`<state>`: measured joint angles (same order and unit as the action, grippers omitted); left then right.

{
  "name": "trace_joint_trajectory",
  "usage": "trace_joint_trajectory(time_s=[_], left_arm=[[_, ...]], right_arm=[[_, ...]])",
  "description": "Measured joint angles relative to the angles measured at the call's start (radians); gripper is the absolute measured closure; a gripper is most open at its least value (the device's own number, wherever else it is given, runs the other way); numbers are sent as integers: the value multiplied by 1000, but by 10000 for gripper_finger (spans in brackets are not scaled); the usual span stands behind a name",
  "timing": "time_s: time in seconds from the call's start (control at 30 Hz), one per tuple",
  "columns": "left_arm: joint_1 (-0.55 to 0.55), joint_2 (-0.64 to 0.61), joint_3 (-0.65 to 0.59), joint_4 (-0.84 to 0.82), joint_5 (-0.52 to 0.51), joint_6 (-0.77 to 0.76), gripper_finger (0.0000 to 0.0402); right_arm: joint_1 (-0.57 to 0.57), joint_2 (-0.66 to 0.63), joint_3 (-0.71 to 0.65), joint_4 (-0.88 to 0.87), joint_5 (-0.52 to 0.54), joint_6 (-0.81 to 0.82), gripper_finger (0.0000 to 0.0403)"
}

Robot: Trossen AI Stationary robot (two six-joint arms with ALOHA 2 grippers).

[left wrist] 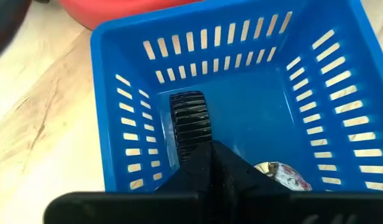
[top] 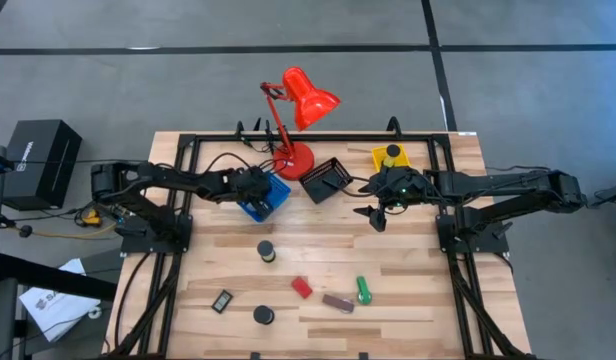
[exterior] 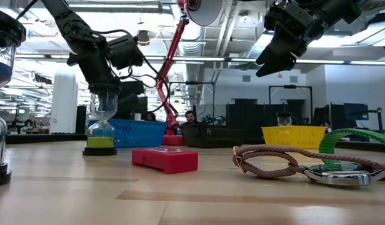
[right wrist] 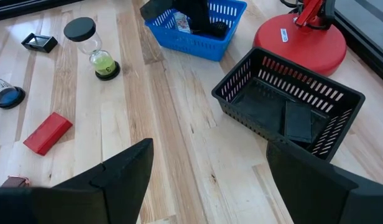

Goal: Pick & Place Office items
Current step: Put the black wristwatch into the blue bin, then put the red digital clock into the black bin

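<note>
Sorting is judged partly done: something small is seen in the blue tray (left wrist: 316, 81) under the clenched left gripper (left wrist: 201, 146), while the red block (top: 302, 288) and other office items (top: 265, 251) are left near the released right gripper (top: 376, 214).

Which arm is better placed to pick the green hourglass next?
Probably the right. The right gripper hangs open over bare table, while the left gripper is down in the blue tray. The hourglass stands between them.

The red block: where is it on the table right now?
In the high view the red block lies on the table's near-centre front area, between the green-sand hourglass behind it and the brown bar beside it.
</note>
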<state>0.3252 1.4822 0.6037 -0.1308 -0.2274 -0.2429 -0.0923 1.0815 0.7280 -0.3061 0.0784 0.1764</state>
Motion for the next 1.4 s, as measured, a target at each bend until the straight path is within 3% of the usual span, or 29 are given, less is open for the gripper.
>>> trace_joint_trajectory(time_s=[0.17,0.6,1.0,1.4], left_arm=[[-15,-38,0,-1,0,13,401],[-124,-301,3,20,-12,33,401],[-207,-311,3,127,-13,34,401],[-263,-311,3,235,23,135,401]], right_arm=[[0,7,0,3,0,0,99],[-2,133,0,7,0,0,99],[-14,115,0,6,0,0,99],[-14,118,0,1,0,0,99]])
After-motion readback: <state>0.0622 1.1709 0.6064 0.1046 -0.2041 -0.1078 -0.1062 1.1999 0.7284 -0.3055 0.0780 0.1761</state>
